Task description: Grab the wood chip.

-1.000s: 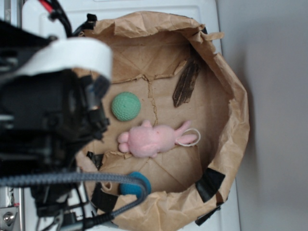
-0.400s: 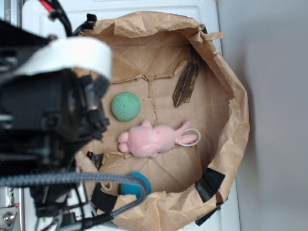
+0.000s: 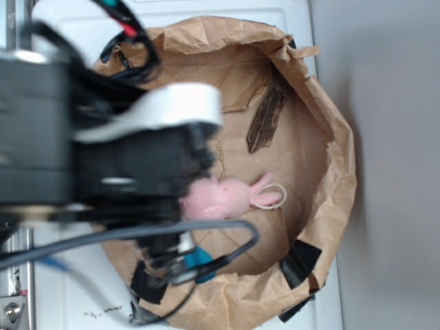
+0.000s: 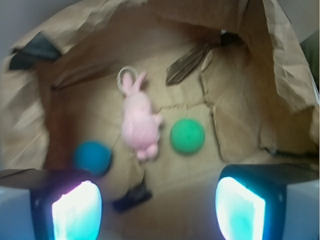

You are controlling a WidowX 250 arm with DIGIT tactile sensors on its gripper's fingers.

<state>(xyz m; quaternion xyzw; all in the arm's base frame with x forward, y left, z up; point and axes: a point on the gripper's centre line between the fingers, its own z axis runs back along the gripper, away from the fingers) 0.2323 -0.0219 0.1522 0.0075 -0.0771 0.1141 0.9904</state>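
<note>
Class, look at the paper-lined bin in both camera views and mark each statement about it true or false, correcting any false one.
1. The wood chip lies on the bin floor, touched by nothing. True.
2. The gripper is closed on the wood chip. False: its fingers stand wide apart with nothing between them, well short of the chip.
3. The pink bunny lies between the blue ball and the green ball in the wrist view. True.
4. The green ball rests on top of the wood chip. False: they lie apart on the paper.
</note>
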